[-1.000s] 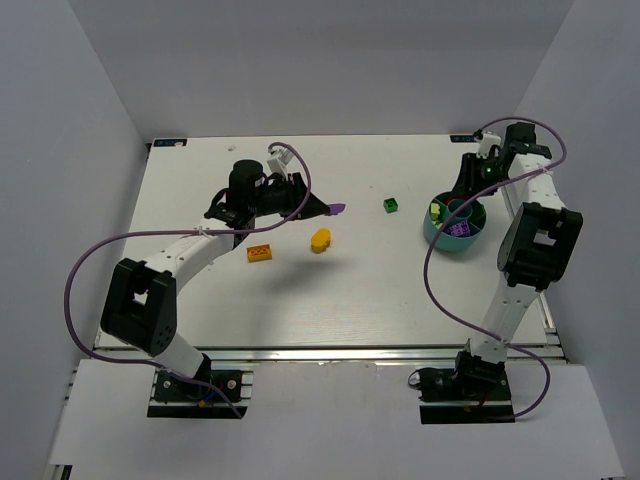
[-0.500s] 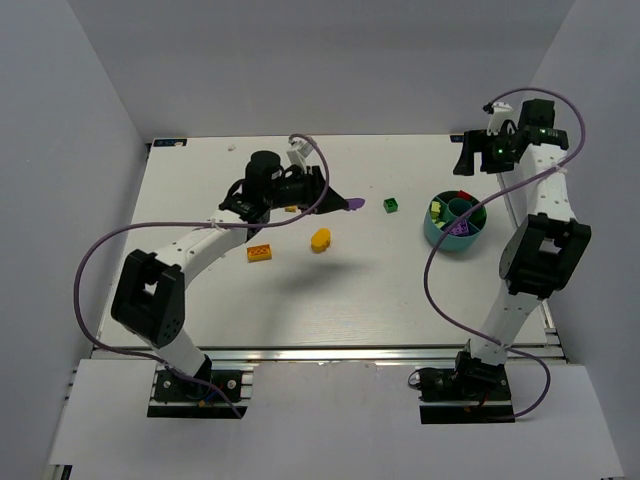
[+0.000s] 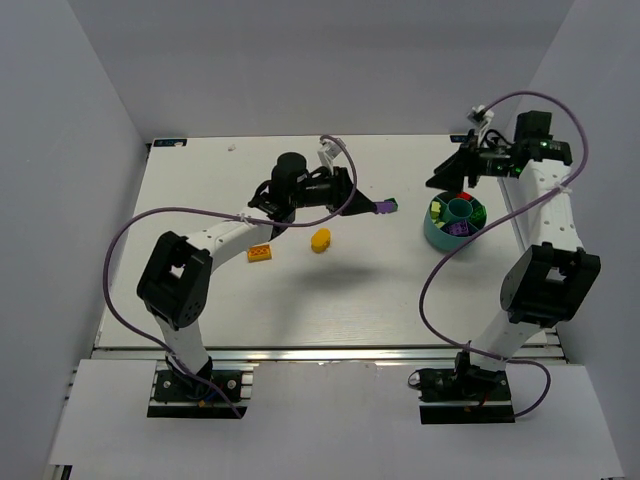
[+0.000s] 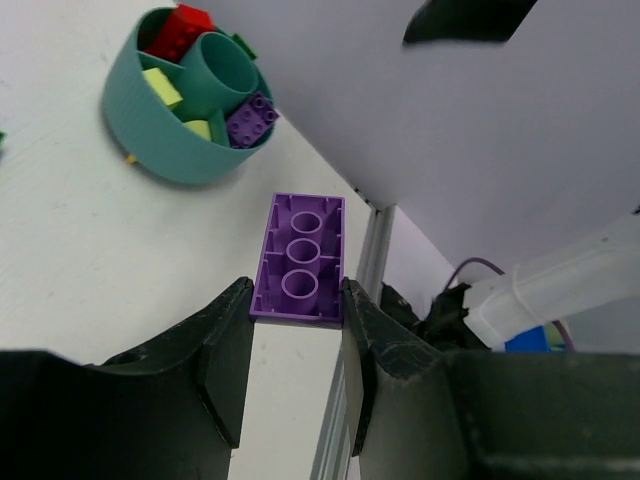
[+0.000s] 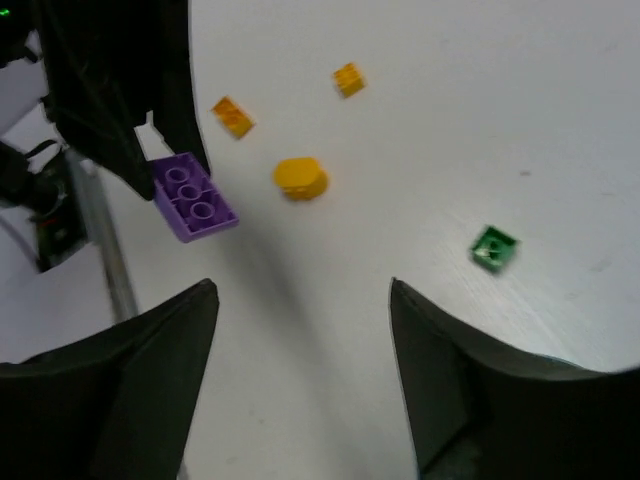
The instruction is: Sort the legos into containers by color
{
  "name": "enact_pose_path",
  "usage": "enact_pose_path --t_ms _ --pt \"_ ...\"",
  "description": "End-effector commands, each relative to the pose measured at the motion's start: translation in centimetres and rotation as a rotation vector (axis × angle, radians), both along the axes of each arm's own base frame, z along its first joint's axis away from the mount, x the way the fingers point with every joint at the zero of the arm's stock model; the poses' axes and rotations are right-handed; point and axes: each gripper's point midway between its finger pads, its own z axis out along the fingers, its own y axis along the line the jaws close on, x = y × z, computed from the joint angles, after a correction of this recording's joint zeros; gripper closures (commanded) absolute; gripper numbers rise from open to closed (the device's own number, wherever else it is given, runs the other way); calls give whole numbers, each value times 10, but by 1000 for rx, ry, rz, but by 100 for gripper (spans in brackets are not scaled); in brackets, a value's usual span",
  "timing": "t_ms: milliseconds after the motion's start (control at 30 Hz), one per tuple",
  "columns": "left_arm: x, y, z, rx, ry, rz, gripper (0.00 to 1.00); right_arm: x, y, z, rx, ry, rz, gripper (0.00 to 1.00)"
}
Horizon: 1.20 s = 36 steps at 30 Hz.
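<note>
My left gripper (image 3: pixel 372 205) is shut on a purple brick (image 3: pixel 382 207) and holds it above the table, left of the teal bowl (image 3: pixel 434 232). In the left wrist view the purple brick (image 4: pixel 300 258) sits between my fingers, underside up, with the bowl (image 4: pixel 150 140) ahead. The bowl holds red, lime, purple and green bricks around its inner cup. My right gripper (image 3: pixel 440 180) is open and empty, above the bowl's far left side. A green brick (image 5: pixel 494 248), an orange-yellow oval (image 3: pixel 320 240) and an orange brick (image 3: pixel 260 253) lie on the table.
The right wrist view shows the held purple brick (image 5: pixel 193 198), the oval (image 5: pixel 300 178), two small orange bricks (image 5: pixel 233 116) (image 5: pixel 348 79) and my open right gripper (image 5: pixel 300 285). Grey walls enclose the table. The table's right edge rail (image 4: pixel 375 250) lies beyond the bowl.
My left arm has carried the purple brick to the right, towards the bowl. My right arm has risen from the bowl and swung its gripper to the left.
</note>
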Motion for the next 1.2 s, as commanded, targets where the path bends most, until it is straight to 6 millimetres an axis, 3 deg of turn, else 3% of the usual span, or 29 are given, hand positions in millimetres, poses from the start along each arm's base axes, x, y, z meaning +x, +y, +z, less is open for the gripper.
enact_pose_path --t_ms 0,233,467,633,1167 --pt "-20 -6 40 -144 -99 -83 100 -42 34 3 135 38 167 23" --pt "-38 -11 54 -214 -232 -147 100 -48 43 3 111 -54 216 18" --pt "-43 -12 61 -272 -235 -152 100 -65 58 2 182 -30 276 16" --pt "-43 -14 61 -288 -219 -153 100 -78 74 0 197 -32 333 15" --pt "-37 -15 49 -263 -202 -127 100 -86 92 3 189 -12 373 11"
